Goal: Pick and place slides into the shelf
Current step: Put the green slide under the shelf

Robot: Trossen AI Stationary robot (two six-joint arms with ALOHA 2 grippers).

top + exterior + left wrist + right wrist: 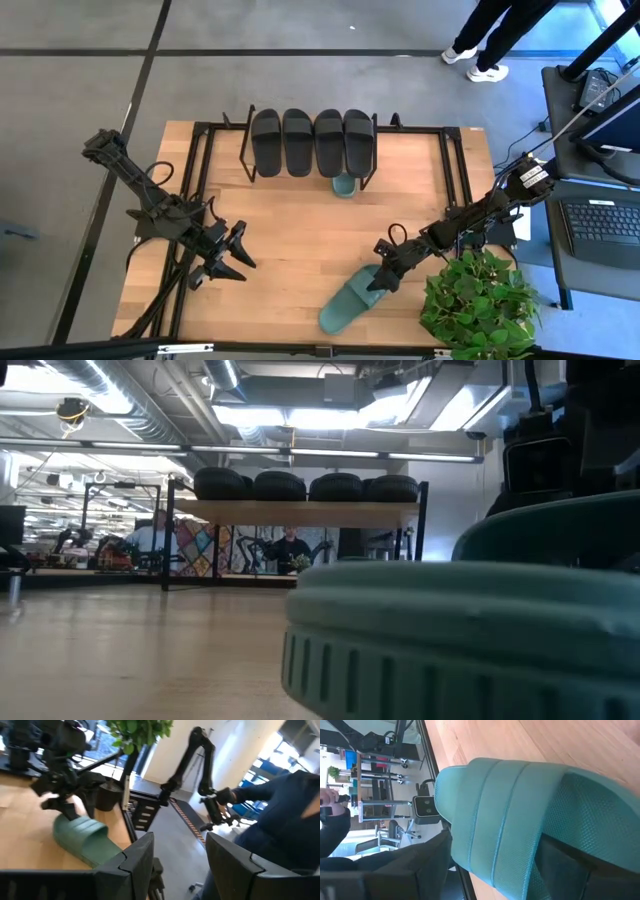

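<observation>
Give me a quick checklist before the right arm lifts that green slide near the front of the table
1. Right gripper is at the green slide, fingers either side of its strap: ok.
2. Grip closed firmly on the strap: not yet.
3. Four black slides sit on top of the shelf: ok.
4. Second green slide lies under the shelf, mostly hidden; room beside it: cannot tell.
5. Left gripper is open, empty and away from the slide: ok.
6. Plant is close to the right arm: not ok.
</observation>
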